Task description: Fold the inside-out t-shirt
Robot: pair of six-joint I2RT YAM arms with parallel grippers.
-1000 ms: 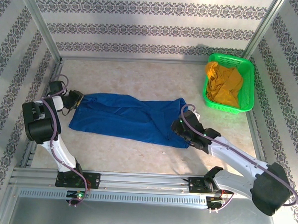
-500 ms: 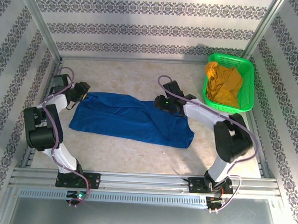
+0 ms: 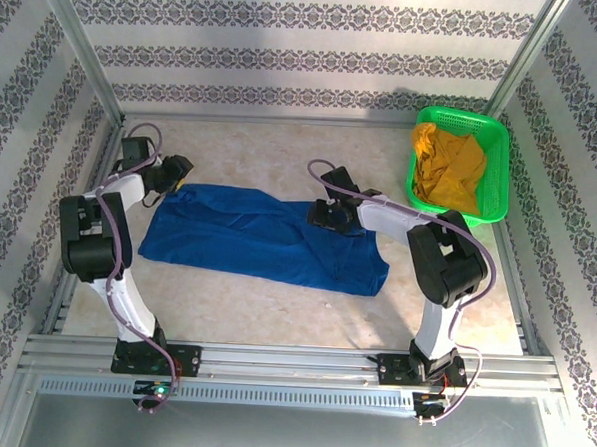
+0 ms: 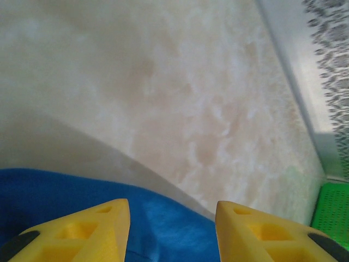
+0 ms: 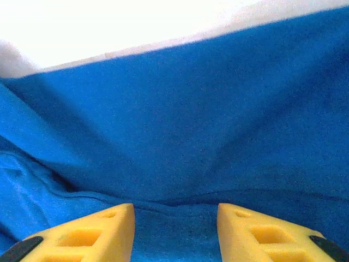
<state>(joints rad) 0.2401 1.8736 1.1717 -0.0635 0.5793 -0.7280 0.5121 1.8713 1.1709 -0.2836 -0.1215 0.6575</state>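
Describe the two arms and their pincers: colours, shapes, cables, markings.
Both the left arm and right arm have white links with bulky black joint housings, and a greyish-purple cable loops along each. The left pincer and right pincer each have two yellow wedge-shaped fingers with square recesses and black pads. A small green light glows at the left base.

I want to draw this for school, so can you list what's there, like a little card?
Shirt: blue t-shirt spread out on the table
Left fingers: open, above the shirt's left end
Right fingers: open, above the shirt's right part
Basket: green, far right corner, holds a yellow garment
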